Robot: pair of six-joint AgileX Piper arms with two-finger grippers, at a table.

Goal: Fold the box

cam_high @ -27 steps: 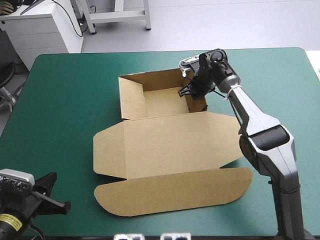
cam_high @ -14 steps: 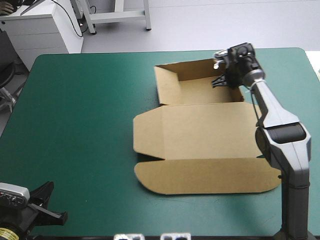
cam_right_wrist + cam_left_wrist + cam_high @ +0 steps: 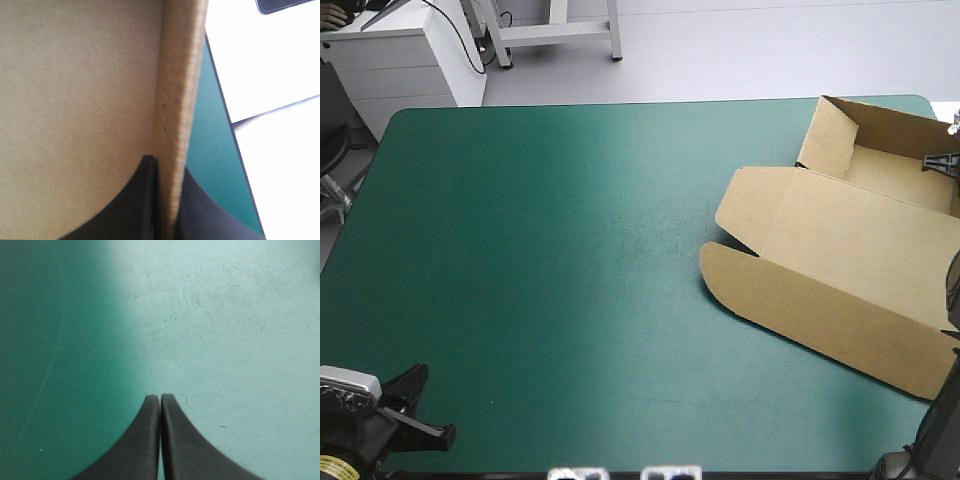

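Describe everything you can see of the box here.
The box is plain brown board, half formed: an open tray with raised walls at the table's far right corner, its lid lying flat toward the near side, ending in a flap with rounded corners. It sits askew to the table's edges, partly out of view at the right. The right gripper is shut on one tray wall.

We see the teal-green table [image 3: 570, 280] filling the frame; the brown box [image 3: 850, 250] lies open on it at the right.
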